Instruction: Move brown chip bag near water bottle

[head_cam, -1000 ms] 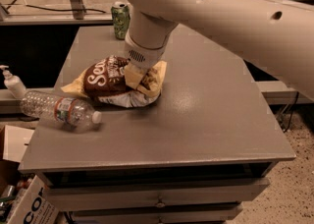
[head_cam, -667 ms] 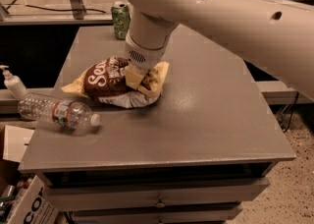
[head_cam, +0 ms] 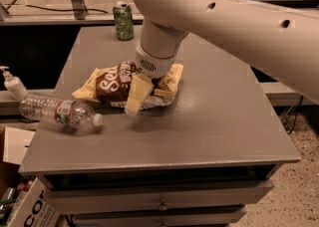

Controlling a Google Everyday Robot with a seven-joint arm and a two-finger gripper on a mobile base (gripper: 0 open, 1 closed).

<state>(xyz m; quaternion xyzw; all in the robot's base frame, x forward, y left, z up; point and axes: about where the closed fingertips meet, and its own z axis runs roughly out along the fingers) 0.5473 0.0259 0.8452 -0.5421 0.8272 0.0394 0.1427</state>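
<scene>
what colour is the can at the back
The can is green, camera view, behind the gripper at the brown chip bag.

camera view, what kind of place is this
Probably a lab or workshop, not a home: a grey drawer cabinet as worktable, a cardboard box beside it, speckled floor, and the robot's hand down on the brown chip bag.

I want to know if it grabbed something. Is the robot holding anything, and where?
It doesn't look so: the gripper has its jaws open on the bag, towards the end away from the bottle.
</scene>
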